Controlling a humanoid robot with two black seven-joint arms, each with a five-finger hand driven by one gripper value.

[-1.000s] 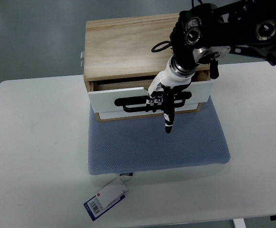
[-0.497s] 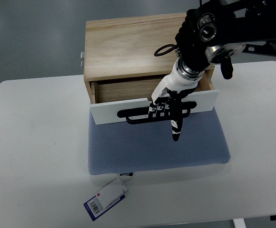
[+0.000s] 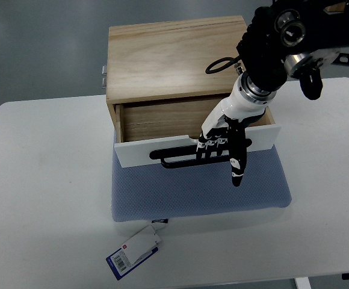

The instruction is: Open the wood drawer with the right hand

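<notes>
— How is the right hand (image 3: pixel 222 143) set?

— Its fingers (image 3: pixel 206 146) are hooked over the black handle (image 3: pixel 186 152) on the white front (image 3: pixel 162 150) of the wood drawer (image 3: pixel 162 123); one finger is left pointing down over the blue mat (image 3: pixel 198 189).

— Where is the drawer found?

— It is seen partly drawn out of the wooden box (image 3: pixel 174 57), which is set on the mat on the white table (image 3: pixel 42 198).

— How is it expected to handle?

— It is judged rigid and fairly light, sliding freely. The handle's middle is thought the best hold, so that the front is kept square and jamming is avoided. A tagged label (image 3: pixel 135 250) is left near the table's front edge.
</notes>
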